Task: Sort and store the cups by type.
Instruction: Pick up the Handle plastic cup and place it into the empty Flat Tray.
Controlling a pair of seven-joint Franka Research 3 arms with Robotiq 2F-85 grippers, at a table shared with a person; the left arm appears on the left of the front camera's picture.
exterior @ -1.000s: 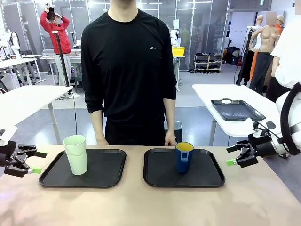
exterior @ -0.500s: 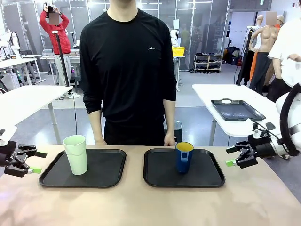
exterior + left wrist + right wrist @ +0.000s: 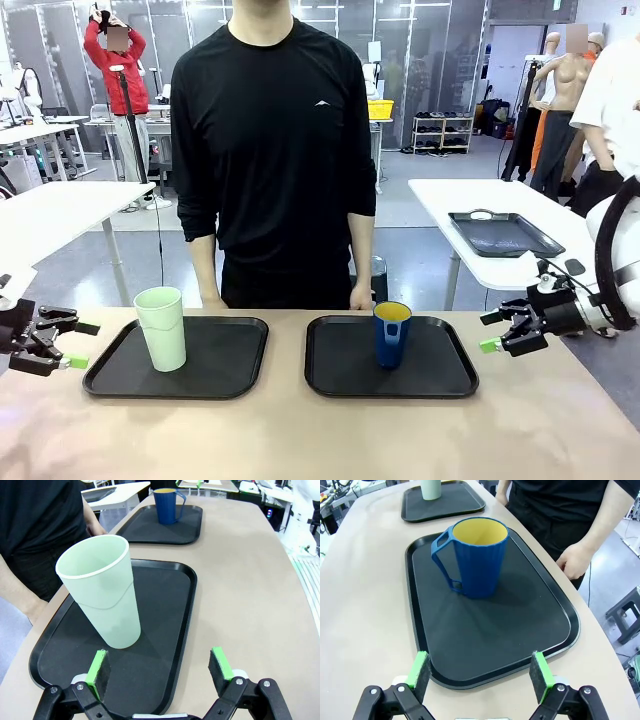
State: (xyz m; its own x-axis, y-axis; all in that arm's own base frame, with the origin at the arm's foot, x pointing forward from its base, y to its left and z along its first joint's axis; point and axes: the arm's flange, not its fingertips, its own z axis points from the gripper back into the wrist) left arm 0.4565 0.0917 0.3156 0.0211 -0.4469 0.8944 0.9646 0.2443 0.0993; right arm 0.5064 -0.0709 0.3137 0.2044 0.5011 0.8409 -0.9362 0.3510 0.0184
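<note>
Left gripper (image 3: pixel 60 344) sits wide open at the lower left edge of the front view, nothing between its green pads, just off the corner of the left tray (image 3: pixel 240 370). From its own wrist camera the fingers (image 3: pixel 98 667) rise from the bottom of the frame, and right above them, centre left, stands the mint tumbler (image 3: pixel 102 590), upright on that tray. Over on the right edge of the front view, the right gripper (image 3: pixel 505 333) is spread just as wide, also empty, beside the right tray (image 3: pixel 440 380). Its wrist camera puts the blue mug (image 3: pixel 472 555) upper centre, yellow inside, handle turned to the picture's left.

Each cup has a tray to itself already, so the sorting looks about done; I'd judge any pick from here is about storing. For the tumbler, come in level, straddle the lower wall where it's narrower, and close gently, as thin plastic may flex or tip. For the mug, grip the body rather than the handle, since the handle side could twist in the jaws.

Watch the far side: the person's hands (image 3: pixel 361 297) rest at the table edge behind both trays, one close to the right tray's rim in the right wrist view. The raised tray lips could catch a low finger.
</note>
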